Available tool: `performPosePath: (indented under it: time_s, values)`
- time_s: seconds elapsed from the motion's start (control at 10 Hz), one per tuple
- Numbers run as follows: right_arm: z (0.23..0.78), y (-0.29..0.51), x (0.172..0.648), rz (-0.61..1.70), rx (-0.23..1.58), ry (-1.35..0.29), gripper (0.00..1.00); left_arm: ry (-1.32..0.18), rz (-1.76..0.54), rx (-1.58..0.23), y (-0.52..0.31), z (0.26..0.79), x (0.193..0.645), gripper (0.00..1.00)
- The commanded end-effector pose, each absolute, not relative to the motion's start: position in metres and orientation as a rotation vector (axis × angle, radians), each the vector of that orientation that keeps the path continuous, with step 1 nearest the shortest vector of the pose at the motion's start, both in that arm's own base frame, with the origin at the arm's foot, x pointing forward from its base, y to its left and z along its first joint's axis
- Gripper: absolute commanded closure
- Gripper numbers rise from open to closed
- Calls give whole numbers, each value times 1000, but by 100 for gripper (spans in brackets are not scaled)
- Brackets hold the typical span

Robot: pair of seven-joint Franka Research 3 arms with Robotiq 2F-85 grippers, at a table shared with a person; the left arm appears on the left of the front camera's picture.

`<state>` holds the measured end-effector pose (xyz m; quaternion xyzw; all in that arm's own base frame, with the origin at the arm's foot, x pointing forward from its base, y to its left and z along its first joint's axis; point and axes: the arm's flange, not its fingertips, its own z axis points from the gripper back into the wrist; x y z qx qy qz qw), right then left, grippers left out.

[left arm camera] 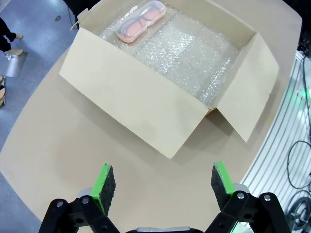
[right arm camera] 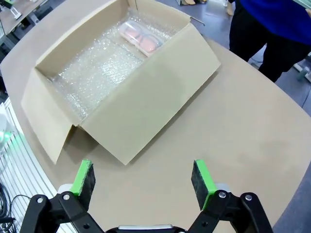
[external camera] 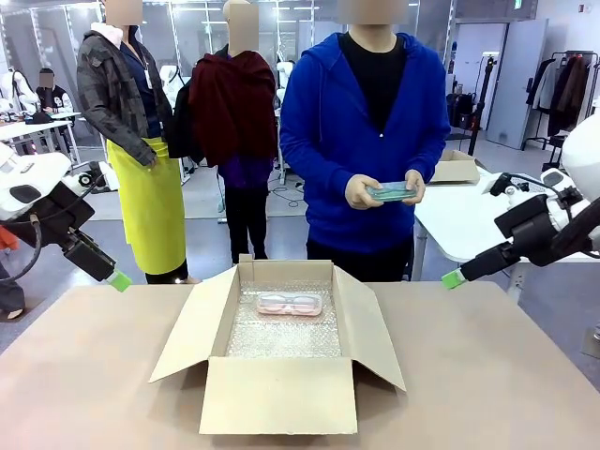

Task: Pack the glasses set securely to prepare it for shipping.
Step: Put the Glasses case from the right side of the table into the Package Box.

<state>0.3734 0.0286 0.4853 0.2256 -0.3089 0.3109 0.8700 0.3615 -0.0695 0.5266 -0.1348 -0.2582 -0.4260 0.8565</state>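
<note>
The pale pink glasses case (external camera: 290,304) lies on bubble wrap at the far end of the open cardboard box (external camera: 279,392), also seen as the pink case (left arm camera: 141,21) and the pink case (right arm camera: 141,37) in the wrist views. A person in a blue hoodie holds the mint green case (external camera: 391,192) in both hands at the far side. My left gripper (external camera: 119,280) hovers open off the table's left edge; its pads (left arm camera: 104,182) stand wide apart. My right gripper (external camera: 454,278) hovers open to the right of the box, pads (right arm camera: 201,178) wide apart, nothing between them.
The box (left arm camera: 146,104) stands mid-table with all flaps (right arm camera: 146,104) folded outward and a bubble wrap sheet (external camera: 286,333) lining its floor. Two mannequins stand behind at the left. A white table (external camera: 469,220) with a small box is at the back right.
</note>
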Motion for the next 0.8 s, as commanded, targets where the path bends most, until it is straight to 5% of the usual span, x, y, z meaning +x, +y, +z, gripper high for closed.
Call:
performPosePath:
  time_s: [0.0, 0.7]
  values:
    - [485, 29, 373, 657, 460, -654, 0, -551, -913, -308, -66, 527, 362, 0]
    - [485, 29, 373, 657, 460, -654, 0, -551, -913, -308, -66, 527, 362, 0]
